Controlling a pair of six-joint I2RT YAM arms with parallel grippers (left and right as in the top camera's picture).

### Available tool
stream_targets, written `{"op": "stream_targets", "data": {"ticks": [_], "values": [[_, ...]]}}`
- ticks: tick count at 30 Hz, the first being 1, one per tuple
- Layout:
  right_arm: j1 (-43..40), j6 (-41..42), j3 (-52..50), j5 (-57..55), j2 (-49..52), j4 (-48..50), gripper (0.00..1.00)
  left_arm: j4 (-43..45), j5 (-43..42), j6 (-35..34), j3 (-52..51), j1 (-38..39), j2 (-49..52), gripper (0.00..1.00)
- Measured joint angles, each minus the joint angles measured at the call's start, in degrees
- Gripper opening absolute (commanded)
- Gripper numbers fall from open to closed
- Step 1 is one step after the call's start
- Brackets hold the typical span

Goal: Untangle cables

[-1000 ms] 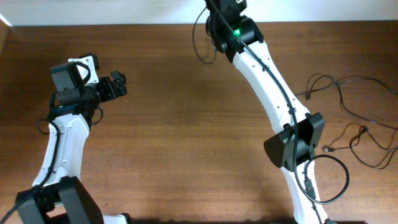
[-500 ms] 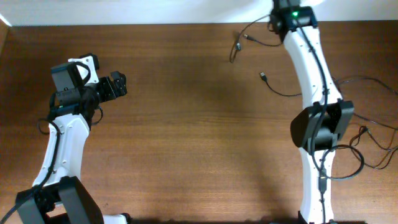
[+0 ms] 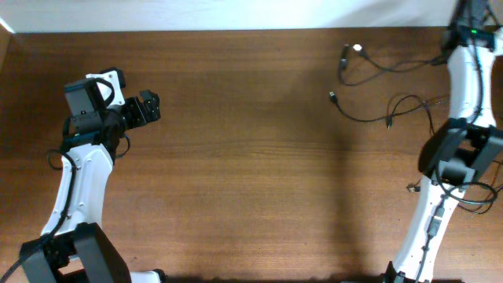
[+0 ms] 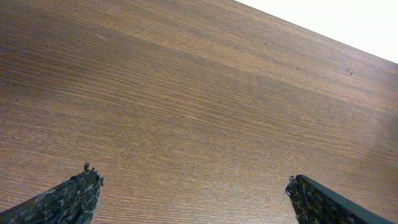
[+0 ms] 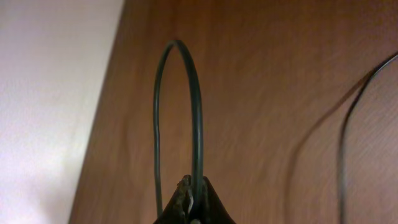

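Right gripper clenched on thin loop of cables, at table's far right corner. Other strands and plug sprawl nearby, partly under right arm. Left gripper released, jaws wide, well apart at left.

A brown wooden table fills the view from above, its fine grain running left to right and its far edge meeting a pale white surface. Thin black cables lie in loose curves over the far right part of the table, one ending in a small plug that points toward the middle. More thin loops trail along the right edge, closer to the near side, and it is unclear whether every stretch of cord rests flat on the wood.
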State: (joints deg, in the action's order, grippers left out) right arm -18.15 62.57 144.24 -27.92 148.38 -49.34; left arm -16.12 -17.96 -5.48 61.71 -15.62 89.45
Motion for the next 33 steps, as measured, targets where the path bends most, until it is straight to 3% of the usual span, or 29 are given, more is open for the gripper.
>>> {"op": "stream_targets", "data": {"ticks": [3, 4, 5, 6, 8, 14, 17, 26, 33], "values": [[-4.3, 0.0, 0.0, 0.3, 0.0, -1.1, 0.04, 0.0, 0.0, 0.0, 0.0, 0.0, 0.0, 0.99], [-5.5, 0.0, 0.0, 0.4, 0.0, -1.3, 0.08, 0.0, 0.0, 0.0, 0.0, 0.0, 0.0, 0.99], [-6.3, 0.0, 0.0, 0.5, 0.0, -1.3, 0.22, 0.0, 0.0, 0.0, 0.0, 0.0, 0.0, 0.99], [-7.2, 0.0, 0.0, 0.5, 0.0, -1.3, 0.48, 0.0, 0.0, 0.0, 0.0, 0.0, 0.0, 0.99], [-7.8, 0.1, 0.0, 0.5, 0.0, -1.4, 0.65, 0.0, 0.0, 0.0, 0.0, 0.0, 0.0, 0.99], [-7.9, -0.3, 0.0, 1.1, 0.0, -3.3, 0.82, 0.0, 0.0, 0.0, 0.0, 0.0, 0.0, 0.99], [-7.9, -6.2, 0.0, 5.3, 0.0, -3.3, 0.95, 0.0, 0.0, 0.0, 0.0, 0.0, 0.0, 0.99], [-5.6, -33.8, -0.3, 25.9, -3.6, -2.8, 0.99, 0.0, 0.0, 0.0, 0.0, 0.0, 0.0, 0.99], [10.9, -49.3, -0.3, 28.5, -16.0, -5.9, 0.99, 0.0, 0.0, 0.0, 0.0, 0.0, 0.0, 0.99]]}}
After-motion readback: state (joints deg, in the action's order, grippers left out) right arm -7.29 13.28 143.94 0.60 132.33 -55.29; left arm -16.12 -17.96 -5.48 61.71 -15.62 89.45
